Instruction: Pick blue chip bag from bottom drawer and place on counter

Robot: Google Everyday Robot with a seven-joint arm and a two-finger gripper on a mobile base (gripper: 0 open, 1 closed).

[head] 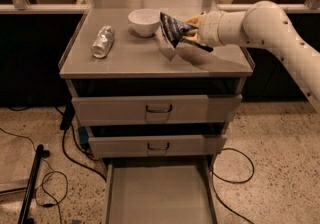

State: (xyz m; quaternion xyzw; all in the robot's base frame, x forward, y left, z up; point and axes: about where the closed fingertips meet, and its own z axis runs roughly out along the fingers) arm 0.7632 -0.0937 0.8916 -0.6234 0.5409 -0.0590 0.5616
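Blue chip bag [172, 28] clamped in my gripper [192, 32], hanging just above the counter [135, 60].
Jaws pinch the bag's right edge, so it hangs tilted. Its lower corner is near the surface but apart from it, judging by the shadow below. I read this as the placing step, release not yet done. My arm [270, 23] reaches in from the right, which puts the bag just beside the white bowl [144, 20], well apart from the crushed can [103, 41]. Count: one bag, one bowl, one can, three drawers: two handled drawers [159, 109], one bottom drawer [157, 193] pulled open.
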